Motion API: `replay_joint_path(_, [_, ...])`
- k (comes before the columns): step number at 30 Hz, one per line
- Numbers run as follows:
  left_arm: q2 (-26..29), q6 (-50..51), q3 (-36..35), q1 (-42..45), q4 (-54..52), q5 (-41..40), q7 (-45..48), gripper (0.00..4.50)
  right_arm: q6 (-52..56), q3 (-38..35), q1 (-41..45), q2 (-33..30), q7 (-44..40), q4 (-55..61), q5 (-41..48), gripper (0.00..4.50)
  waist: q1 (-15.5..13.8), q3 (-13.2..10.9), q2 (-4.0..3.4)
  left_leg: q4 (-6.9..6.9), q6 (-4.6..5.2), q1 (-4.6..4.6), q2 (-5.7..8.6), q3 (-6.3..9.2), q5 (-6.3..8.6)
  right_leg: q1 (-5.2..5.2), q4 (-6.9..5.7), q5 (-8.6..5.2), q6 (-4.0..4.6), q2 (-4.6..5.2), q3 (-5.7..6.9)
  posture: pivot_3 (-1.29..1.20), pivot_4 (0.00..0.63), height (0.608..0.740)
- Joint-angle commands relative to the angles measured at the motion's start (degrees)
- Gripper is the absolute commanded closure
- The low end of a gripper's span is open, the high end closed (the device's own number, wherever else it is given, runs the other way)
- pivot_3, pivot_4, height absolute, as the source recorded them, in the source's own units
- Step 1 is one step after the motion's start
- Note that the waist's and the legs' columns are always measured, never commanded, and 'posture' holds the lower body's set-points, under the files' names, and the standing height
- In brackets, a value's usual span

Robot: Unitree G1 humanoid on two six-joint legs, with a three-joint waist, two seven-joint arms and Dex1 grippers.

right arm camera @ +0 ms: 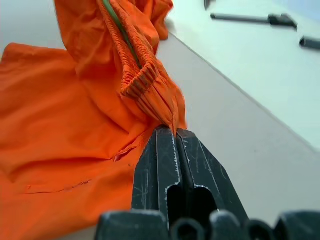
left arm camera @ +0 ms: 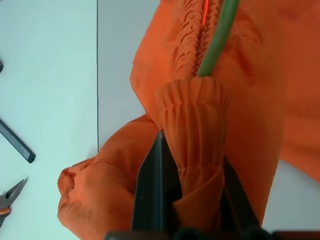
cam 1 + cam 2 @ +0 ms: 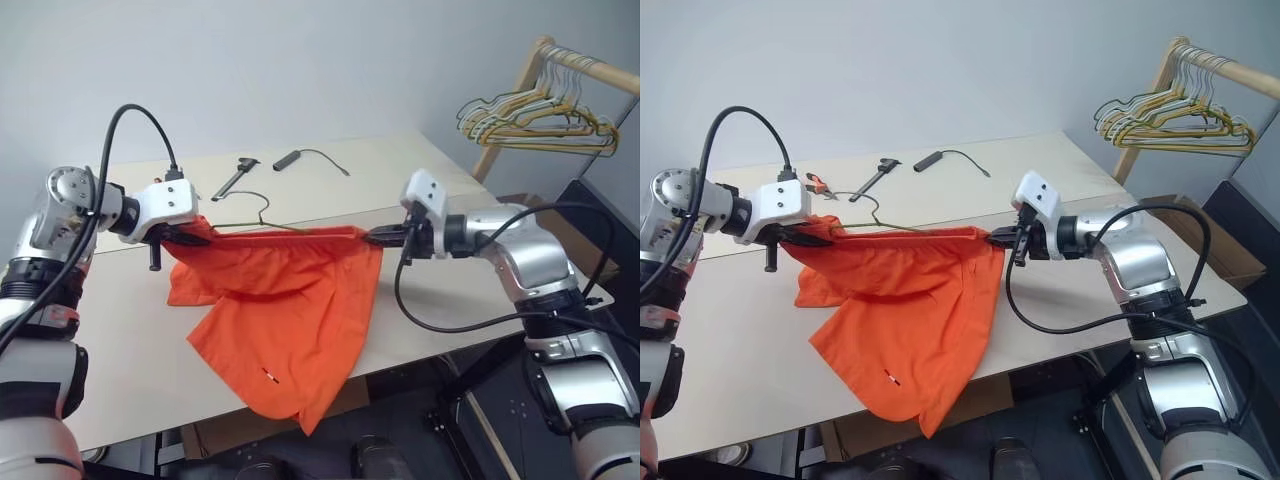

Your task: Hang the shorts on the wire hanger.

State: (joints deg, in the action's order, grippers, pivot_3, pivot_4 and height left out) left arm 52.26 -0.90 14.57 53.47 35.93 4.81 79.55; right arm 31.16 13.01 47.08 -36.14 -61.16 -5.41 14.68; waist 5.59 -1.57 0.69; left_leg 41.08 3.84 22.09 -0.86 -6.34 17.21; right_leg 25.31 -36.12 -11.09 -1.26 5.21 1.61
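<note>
Now stretched between both arms, the orange shorts [image 3: 285, 310] hang above the wooden surface [image 3: 130, 330], the left pincer [image 3: 190, 236] and right pincer [image 3: 378, 238] each clenched on an end of the gathered waistband. The wire hanger [image 3: 262, 222] runs along inside that waistband, hook standing behind. Doing this well likely means holding the band taut and level, so the wire stays seated.
</note>
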Motion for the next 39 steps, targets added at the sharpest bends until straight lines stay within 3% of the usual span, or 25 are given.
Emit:
replay_joint_path(1, [0.4, 0.7, -1.0, 2.6, 1.0, 1.6, -1.6, 4.5, -2.4, 0.5, 1.8, -2.3, -0.9, 4.9, -2.7, 4.48, 0.0, 0.0, 0.0, 0.0, 0.0, 0.0, 0.0, 0.0, 0.0, 0.0, 0.0, 0.0, 0.0, 0.0, 0.01, -0.1, 0.0, 0.74])
replay_joint_path(12, [-0.8, 2.4, -4.2, 1.2, -3.7, -3.7, 1.6, 4.5, 0.7, 3.9, 5.1, 2.5, 4.6, 4.2, -7.9, 4.48, 0.1, 0.0, 0.0, 0.17, -0.11, 0.09, 0.0, -0.07, -0.06, 0.04, -0.02, 0.01, -0.01, 0.02, -0.02, -0.11, 0.0, 0.74])
replay_joint_path(20, [-1.0, 4.2, -5.1, -1.7, -6.6, -4.3, 0.2, 4.5, -5.5, 4.0, 2.8, 3.2, 3.3, 6.9, -8.4, 4.48, 0.0, 0.0, 0.0, 0.18, -0.13, 0.12, 0.01, -0.08, -0.07, 0.04, 0.0, 0.01, -0.02, 0.02, -0.01, -0.11, 0.0, 0.74])
replay_joint_path(23, [-1.5, 4.6, -6.1, -2.3, -7.1, -5.4, 0.4, 4.5, -8.7, 4.7, 2.0, 3.5, 3.5, 6.1, -10.0, 3.8, 0.0, 0.0, 0.0, 0.21, -0.13, 0.13, 0.02, -0.08, -0.07, 0.04, 0.01, 0.02, -0.03, 0.03, -0.02, -0.11, 0.0, 0.74])
replay_joint_path(28, [-1.4, 5.5, -7.1, -3.2, -8.7, -7.3, 1.3, 4.5, -13.1, 5.9, 1.1, 4.1, 3.9, 2.2, -12.6, 2.13, 0.1, 0.0, 0.0, 0.23, -0.15, 0.11, 0.01, -0.08, -0.08, 0.03, 0.0, 0.02, -0.04, 0.02, -0.04, -0.11, 0.0, 0.74])
replay_joint_path(39, [-0.6, 6.5, -7.2, -4.2, -10.1, -7.8, 0.8, 4.5, -12.1, 2.8, -0.6, 3.7, 2.1, -0.6, -10.8, 2.13, 0.1, 0.0, 0.0, 0.22, -0.21, 0.1, 0.02, -0.1, -0.12, 0.02, 0.0, 0.03, -0.05, 0.01, -0.06, -0.1, 0.0, 0.74])
